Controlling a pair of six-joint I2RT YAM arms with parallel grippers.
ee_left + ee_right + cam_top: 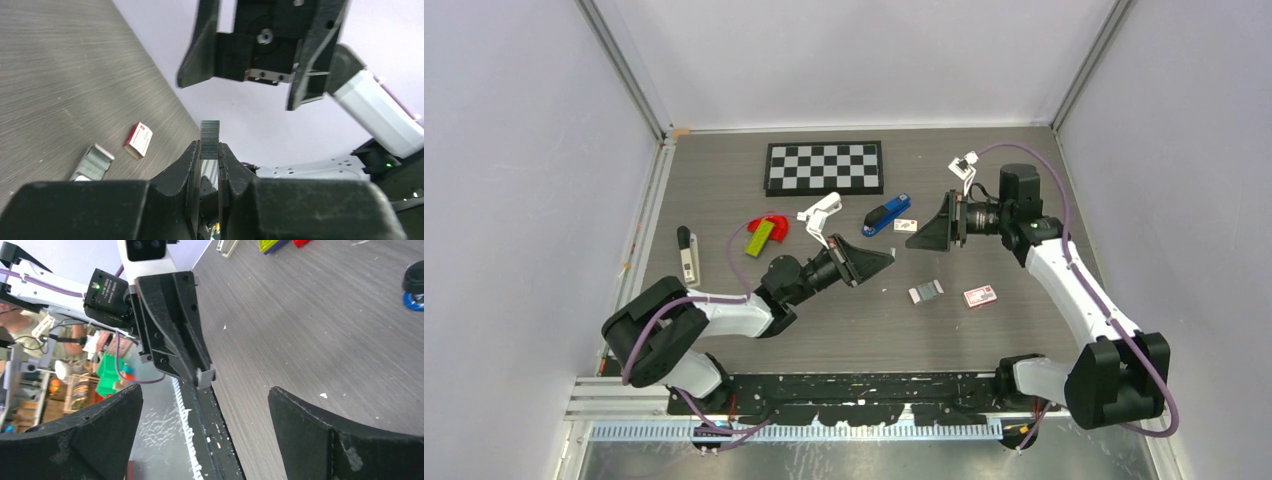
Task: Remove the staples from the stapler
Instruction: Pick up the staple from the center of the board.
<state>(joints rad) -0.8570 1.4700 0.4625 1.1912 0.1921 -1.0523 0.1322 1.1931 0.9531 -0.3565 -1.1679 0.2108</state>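
staples point(210, 139), one short silver-grey strip of them, stand upright in the pinch of the left gripper point(210, 152), its two black fingers pressed onto the strip's flat sides so that the upper half pokes out above the tips. straight across from it the right gripper point(240, 91) hangs with its jaws spread wide and nothing between them, mouth turned toward the strip, close but not touching. from where i stand that looks like a strip held up in mid-air, off the table point(1024, 330). the stapler point(886, 214), bright blue, lies further back on the boards, apart from both grippers and held by neither. nearer the arms a bunch of loose strips point(926, 291) rests on the wood, with a small red-and-white box point(980, 296) just beside it. so i'd judge the unloading well along: at least one strip is out and in hand, others seem to lie on the table. whether the stapler holds any more i cannot tell from here; what seems left is setting this strip down.
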